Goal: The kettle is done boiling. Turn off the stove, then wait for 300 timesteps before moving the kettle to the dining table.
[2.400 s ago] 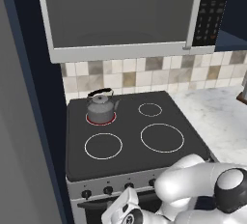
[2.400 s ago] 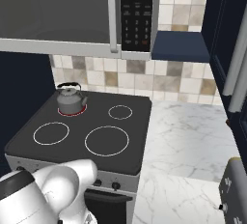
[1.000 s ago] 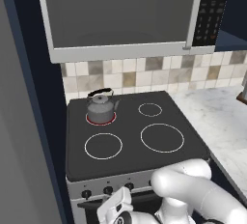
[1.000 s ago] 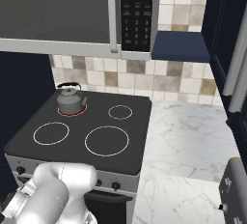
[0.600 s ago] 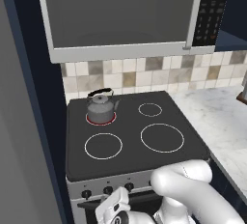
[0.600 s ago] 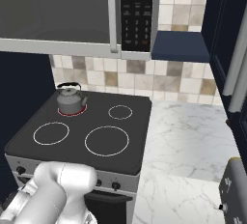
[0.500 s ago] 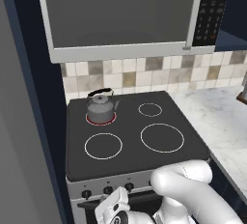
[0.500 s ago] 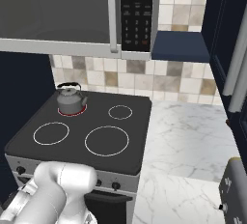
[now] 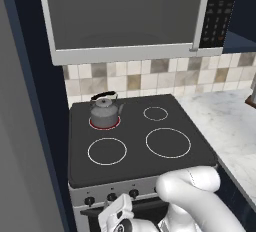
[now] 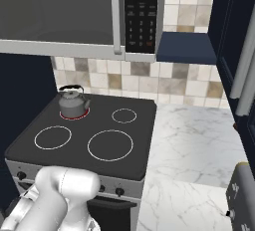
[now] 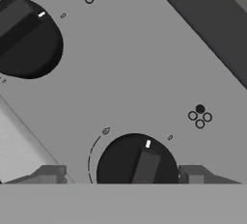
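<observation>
At the black glass stove's [image 9: 135,141] silver front panel, open jaws are straddling a black knob [image 11: 137,162], ungripped; burner glowing red, squat grey kettle [image 9: 104,111] unmoved.

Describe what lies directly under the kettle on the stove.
The kettle sits on the back-left burner ring of the stove, which glows red around its base while the other rings are white. The ring's middle is covered by the kettle.
</observation>
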